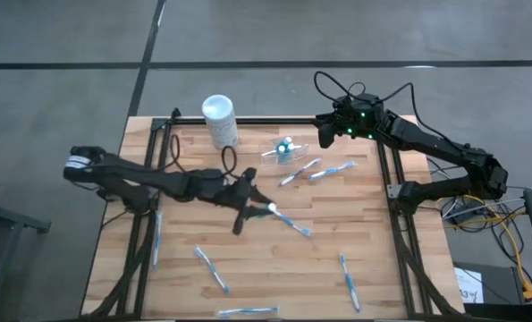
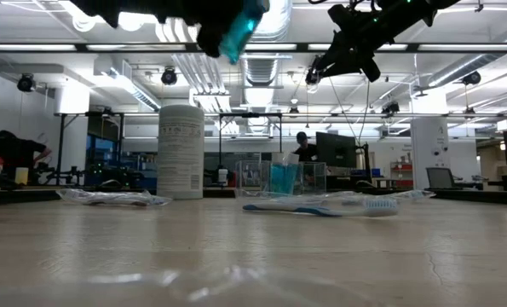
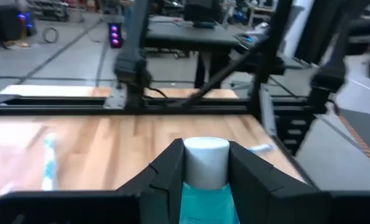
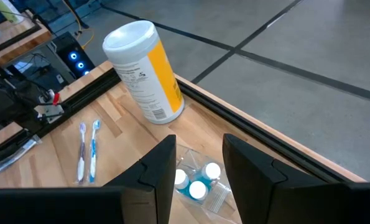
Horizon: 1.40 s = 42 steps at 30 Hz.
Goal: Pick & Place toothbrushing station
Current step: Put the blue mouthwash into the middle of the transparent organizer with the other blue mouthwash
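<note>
The toothbrushing station (image 1: 285, 150) is a small clear holder standing on the wood at the far middle, with teal, white-capped bottles in it (image 4: 197, 183). My left gripper (image 1: 262, 206) hangs over the table's middle, shut on another small teal bottle with a white cap (image 3: 204, 160), which also shows high up in the low view as a teal bottle (image 2: 240, 30). My right gripper (image 4: 199, 152) hovers open above and just beyond the holder, with nothing between its fingers. My left gripper pinches the teal bottle between its two fingers, on the sides of its upper body and cap (image 3: 204, 186). The bottle is roughly upright across the fingers, cap end (image 1: 271, 208) up at their tips. It is lifted clear of the table.
A tall white cylinder with a round lid (image 1: 219, 121) stands at the far edge, left of the holder. Several blue-and-white toothbrushes lie about: two beside the holder (image 1: 317, 170), one under my left gripper (image 1: 294, 224), others near the front (image 1: 210, 268) (image 1: 348, 279).
</note>
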Each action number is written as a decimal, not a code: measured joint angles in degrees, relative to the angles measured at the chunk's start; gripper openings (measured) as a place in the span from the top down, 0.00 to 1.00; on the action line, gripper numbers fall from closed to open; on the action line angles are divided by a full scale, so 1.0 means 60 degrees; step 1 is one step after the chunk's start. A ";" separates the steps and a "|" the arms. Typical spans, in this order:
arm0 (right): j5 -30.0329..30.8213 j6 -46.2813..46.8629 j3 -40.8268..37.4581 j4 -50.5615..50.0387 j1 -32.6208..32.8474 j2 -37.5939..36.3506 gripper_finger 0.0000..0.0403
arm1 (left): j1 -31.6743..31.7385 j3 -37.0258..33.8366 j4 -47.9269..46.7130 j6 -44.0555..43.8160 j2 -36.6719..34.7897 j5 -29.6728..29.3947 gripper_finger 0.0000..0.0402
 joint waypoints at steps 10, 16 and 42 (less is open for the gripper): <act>-0.0001 0.0000 0.0000 0.0000 0.0004 0.0000 0.68 | 0.2150 0.0004 0.1963 0.0349 0.0932 0.0984 0.74; -0.0001 0.0000 0.0000 0.0000 0.0001 0.0000 0.68 | 0.3644 0.0002 0.3114 0.0091 0.1521 0.2469 0.74; 0.0003 0.0000 0.0000 0.0001 0.0000 0.0000 0.68 | 0.5436 0.1477 0.5900 -0.0968 0.4918 0.2790 0.74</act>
